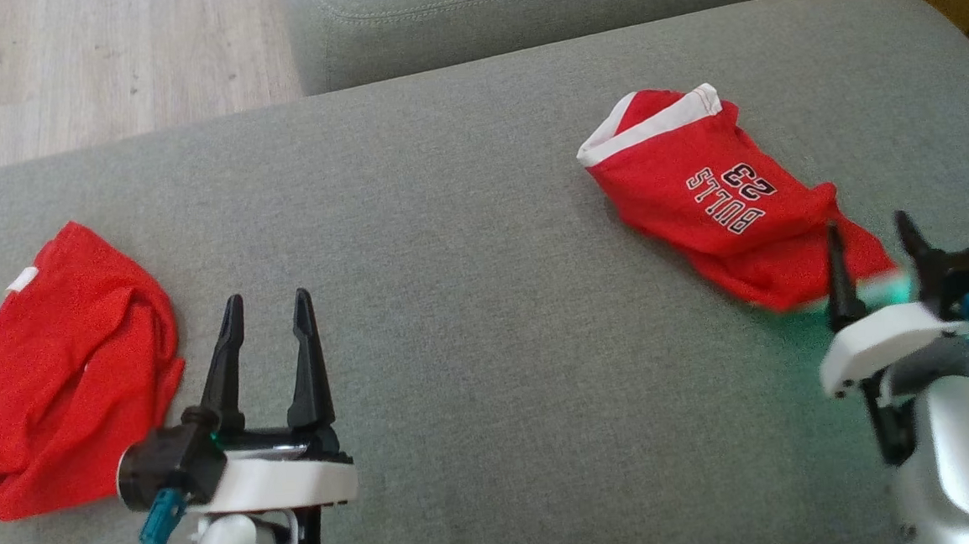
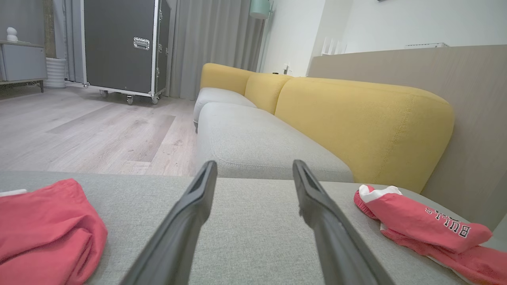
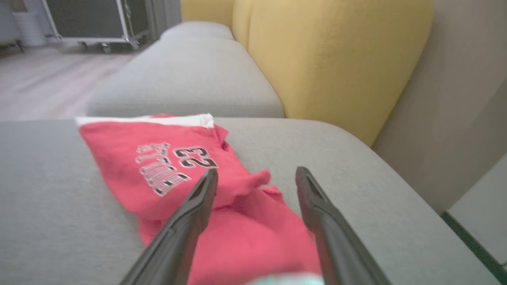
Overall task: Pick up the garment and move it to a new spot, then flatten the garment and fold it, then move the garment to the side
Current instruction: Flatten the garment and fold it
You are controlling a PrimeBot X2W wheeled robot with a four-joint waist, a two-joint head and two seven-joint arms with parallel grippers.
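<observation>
A red garment with white trim and "BULLS 23" print lies folded at the right of the grey cushion. My right gripper is open at its near end, fingers standing over the red cloth. In the right wrist view the same garment spreads under and between the parted fingers of my right gripper, with nothing pinched. A second red garment sits crumpled at the left. My left gripper is open and empty just right of it; the left wrist view shows my left gripper between both garments.
Another grey seat adjoins the cushion at the back, with a yellow backrest along the right. Wood floor lies beyond the far left edge. A black wheeled case stands far off. The cushion's middle is bare fabric.
</observation>
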